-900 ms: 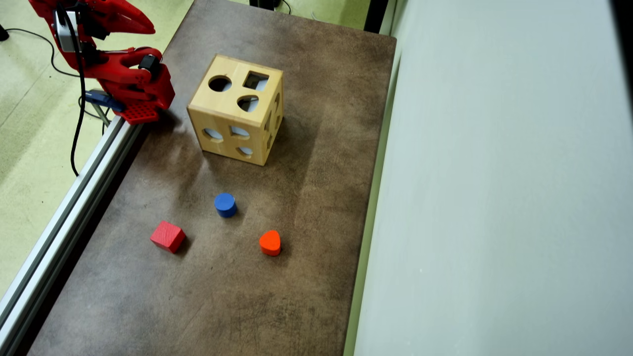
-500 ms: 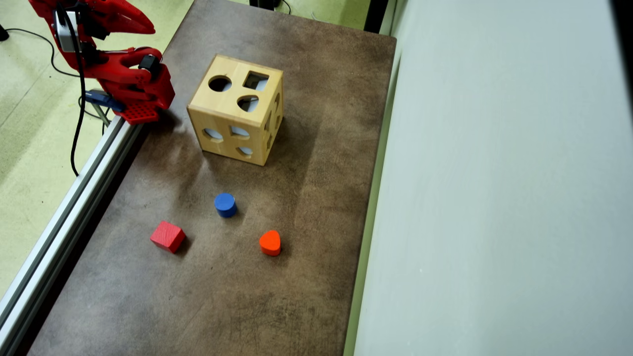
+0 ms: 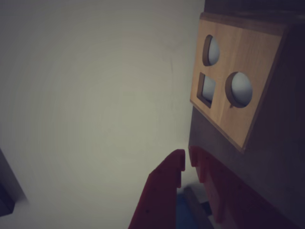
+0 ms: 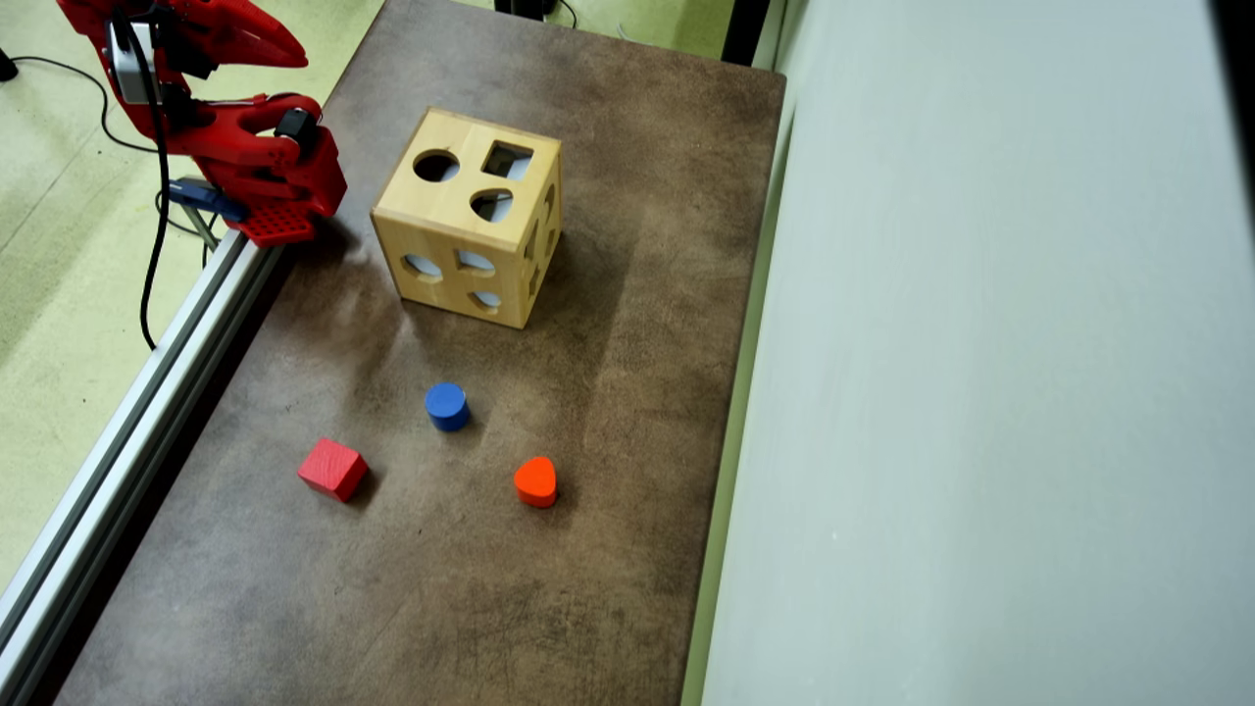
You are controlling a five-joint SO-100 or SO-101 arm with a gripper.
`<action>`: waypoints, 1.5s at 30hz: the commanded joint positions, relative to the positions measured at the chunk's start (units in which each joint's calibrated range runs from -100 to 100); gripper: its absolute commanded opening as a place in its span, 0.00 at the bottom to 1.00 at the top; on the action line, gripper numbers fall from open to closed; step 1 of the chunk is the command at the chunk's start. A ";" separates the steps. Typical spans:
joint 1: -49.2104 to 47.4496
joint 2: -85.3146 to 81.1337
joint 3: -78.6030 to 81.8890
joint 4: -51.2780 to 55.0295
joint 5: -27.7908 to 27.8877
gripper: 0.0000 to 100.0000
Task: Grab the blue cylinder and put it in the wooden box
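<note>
The hand [image 3: 187,161] is empty, its two red fingertips nearly together with only a thin gap between them in the wrist view. In the overhead view the arm [image 4: 245,147] sits folded at the far-left corner of the counter [image 4: 627,196], just beside the wooden box [image 4: 469,218].

The main risk is probably the box itself. It stands between the arm and the blocks, so a low, direct reach toward the blue cylinder [image 4: 446,405] could clip the box's near corner and shove it or turn it, moving the round hole [image 4: 436,166] in its top away from where the drop would be aimed. A second risk is a grab with the fingers too narrow: they would have to spread before coming down, or they may land on the cylinder's flat top and knock it away. The cylinder is short and round, so an off-centre pinch may squirt it out sideways. The red cube [image 4: 333,469] and the orange heart block [image 4: 535,481] lie near it, though apart, and a wide sweep could bump either.

The cylinder stands upright on the open counter, well apart from the hand, on the far side of the box from it, and does not appear in the wrist view.
</note>
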 commanded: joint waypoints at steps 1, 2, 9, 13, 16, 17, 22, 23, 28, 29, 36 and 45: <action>-0.20 0.09 0.12 -0.23 0.00 0.03; -0.20 0.09 0.12 -0.23 0.24 0.03; 0.40 2.05 -0.60 -0.31 0.34 0.03; 0.40 13.09 -4.00 -0.39 0.39 0.03; 0.47 22.77 -11.69 -0.39 0.39 0.03; 0.47 25.91 -14.73 -0.39 0.39 0.03; 1.81 41.96 -27.16 -0.31 0.39 0.03; 3.37 44.85 -28.50 -0.31 0.39 0.03; 14.21 55.55 -34.68 -0.31 0.39 0.03; 15.63 57.25 -35.84 -0.31 0.39 0.03; 24.62 72.79 -37.18 -0.31 0.39 0.03; 35.83 91.73 -37.18 -0.39 0.34 0.03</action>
